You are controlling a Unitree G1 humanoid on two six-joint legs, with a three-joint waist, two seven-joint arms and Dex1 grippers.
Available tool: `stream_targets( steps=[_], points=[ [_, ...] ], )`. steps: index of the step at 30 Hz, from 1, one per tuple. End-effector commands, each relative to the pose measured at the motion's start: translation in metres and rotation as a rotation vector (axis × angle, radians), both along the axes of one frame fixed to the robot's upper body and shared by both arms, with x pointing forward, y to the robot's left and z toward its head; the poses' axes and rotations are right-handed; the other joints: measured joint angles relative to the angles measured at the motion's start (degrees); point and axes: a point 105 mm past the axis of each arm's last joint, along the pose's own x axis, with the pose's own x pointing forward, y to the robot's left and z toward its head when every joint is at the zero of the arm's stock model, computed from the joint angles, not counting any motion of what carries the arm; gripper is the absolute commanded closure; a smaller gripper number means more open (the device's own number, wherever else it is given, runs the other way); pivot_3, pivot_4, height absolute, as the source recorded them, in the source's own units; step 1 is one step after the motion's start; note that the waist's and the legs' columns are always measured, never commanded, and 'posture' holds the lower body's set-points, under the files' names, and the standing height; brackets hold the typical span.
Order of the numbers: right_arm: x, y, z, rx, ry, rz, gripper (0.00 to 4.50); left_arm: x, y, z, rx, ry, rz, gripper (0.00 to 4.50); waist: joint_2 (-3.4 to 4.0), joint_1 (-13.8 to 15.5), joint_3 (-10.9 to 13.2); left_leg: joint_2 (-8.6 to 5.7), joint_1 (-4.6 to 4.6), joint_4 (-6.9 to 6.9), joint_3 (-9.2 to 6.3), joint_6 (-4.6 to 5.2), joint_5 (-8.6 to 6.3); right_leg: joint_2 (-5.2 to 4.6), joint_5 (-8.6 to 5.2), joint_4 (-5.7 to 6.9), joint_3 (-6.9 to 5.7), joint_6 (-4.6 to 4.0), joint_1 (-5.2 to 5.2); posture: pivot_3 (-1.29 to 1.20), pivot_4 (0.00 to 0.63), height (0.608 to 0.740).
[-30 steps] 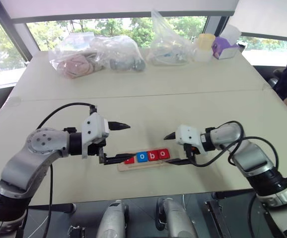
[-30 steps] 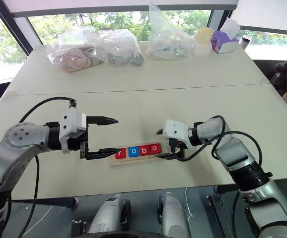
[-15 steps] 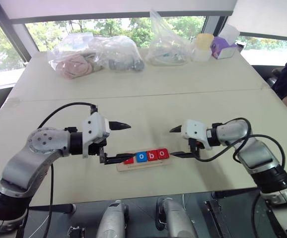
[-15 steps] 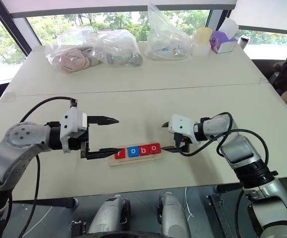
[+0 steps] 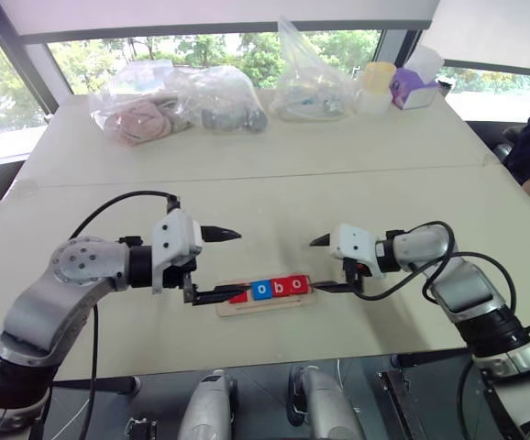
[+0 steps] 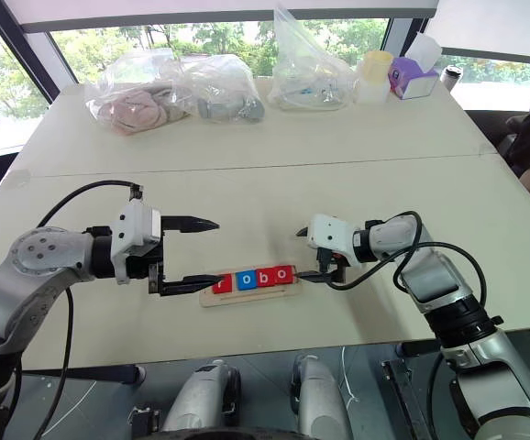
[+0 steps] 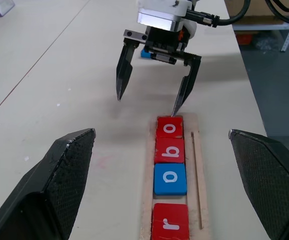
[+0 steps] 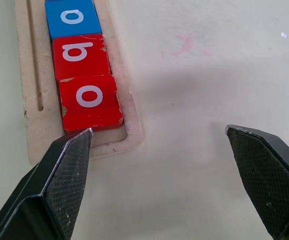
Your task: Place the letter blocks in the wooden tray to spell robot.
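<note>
My right gripper (image 5: 321, 265), black two-fingered, jaws wide and empty, one tip at the right end of the narrow pale wooden tray (image 7: 198, 165). My left gripper (image 5: 217, 264), equally wide, straddles the tray's opposite end. In the tray: red r block (image 7: 169, 223), blue o block (image 7: 170, 178), red b block (image 7: 170, 149), red o block (image 7: 169, 127), in a row, the last three touching.

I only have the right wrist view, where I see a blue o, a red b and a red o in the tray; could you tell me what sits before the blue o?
Observer: A red r block sits next to the blue o, so the wooden tray reads r, o, b, o.
Operator: Thank you. Any sign of the t?
Observer: A small blue thing lies on the table beyond the right hand, partly hidden; its letter cannot be read.
Operator: And where is the left hand?
Observer: The left hand is open, its lower finger by the tray's r end.
</note>
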Motion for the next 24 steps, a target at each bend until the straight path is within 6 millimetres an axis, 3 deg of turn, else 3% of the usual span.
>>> stream_targets(
  steps=[1,24],
  points=[
    [-0.001,0.009,0.011,0.011,-0.045,0.039,0.11,-0.004,-0.001,0.008,-0.007,-0.042,-0.015,0.0,0.0,0.0,0.0,0.0,0.0,0.0,0.0,0.0,0.0,0.0,0.0,0.0,0.0,0.0,0.0,0.0,0.15,0.74],
    [0.0,0.027,0.014,0.032,-0.071,0.084,0.11,-0.005,-0.001,0.009,-0.012,-0.041,-0.01,0.0,0.0,0.0,0.0,0.0,0.0,0.0,0.0,0.0,0.0,0.0,0.0,0.0,0.0,0.0,0.0,0.0,0.15,0.74]
  ],
)
